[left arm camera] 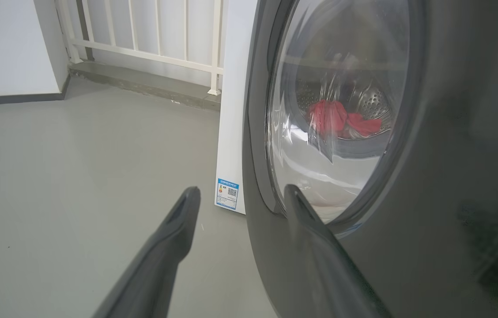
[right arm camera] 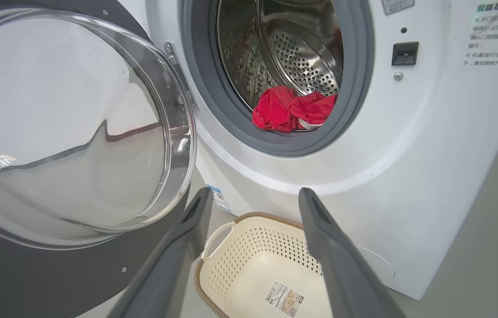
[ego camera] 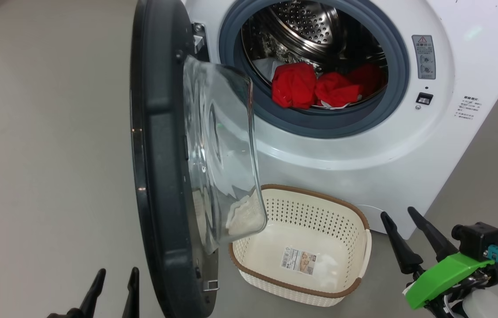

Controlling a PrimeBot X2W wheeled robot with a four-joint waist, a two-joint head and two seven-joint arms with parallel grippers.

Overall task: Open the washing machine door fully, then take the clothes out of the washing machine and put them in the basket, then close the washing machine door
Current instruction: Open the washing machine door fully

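Two spread, empty fingers on each: left gripper (left arm camera: pixel 241 189) perhaps brushing the washing machine door (left arm camera: pixel 452 198); basket (right arm camera: pixel 240 260) just beyond right gripper (right arm camera: pixel 254 192), placed to catch the clothes (right arm camera: pixel 284 110).

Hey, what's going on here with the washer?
A two-armed robot is unloading the washing machine. The washing machine door is swung open, the red clothes lie in the drum, and the basket in front has no clothes in it. The left pincer, open, is by the door's outer face; the right pincer, open, hovers beside the basket. Neither holds anything.
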